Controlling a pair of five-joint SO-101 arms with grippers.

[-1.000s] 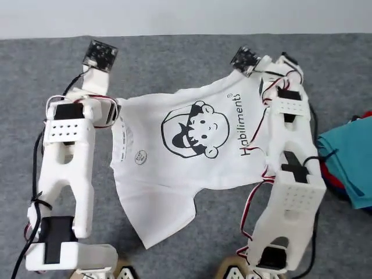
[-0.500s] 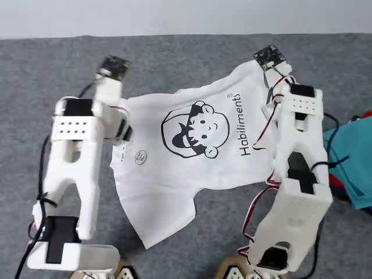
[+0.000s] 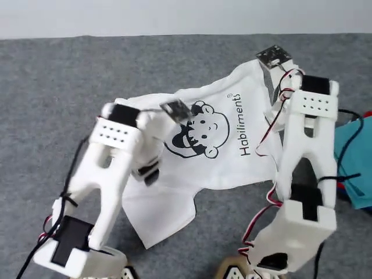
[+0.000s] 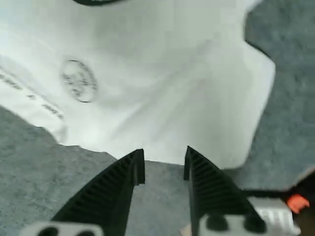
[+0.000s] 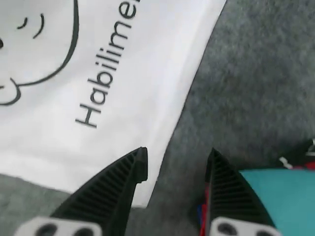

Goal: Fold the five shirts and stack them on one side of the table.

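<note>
The left gripper is being held with its jaws parted and nothing between them. The tips are being shown above the hem of the white shirt, where cloth is giving way to the grey table. Whether the tips are touching the cloth cannot be told. The right gripper is likewise being held released, wider apart and empty. One tip is being seen over the white shirt and the other over the bare table, with the shirt's edge running between them.

In the high view, the white shirt is being shown spread out in the middle of the table, printed side up. Its cartoon face print is lying near the centre, and one sleeve is pointing toward the arms' bases. The left arm is being seen leaning in over the shirt's left part. The right arm is being seen stretched along the shirt's right edge.

A teal shirt is being shown at the table's right edge, just beside the right arm, lying on a red cloth. A corner of the teal shirt is also being caught by the right wrist view.
</note>
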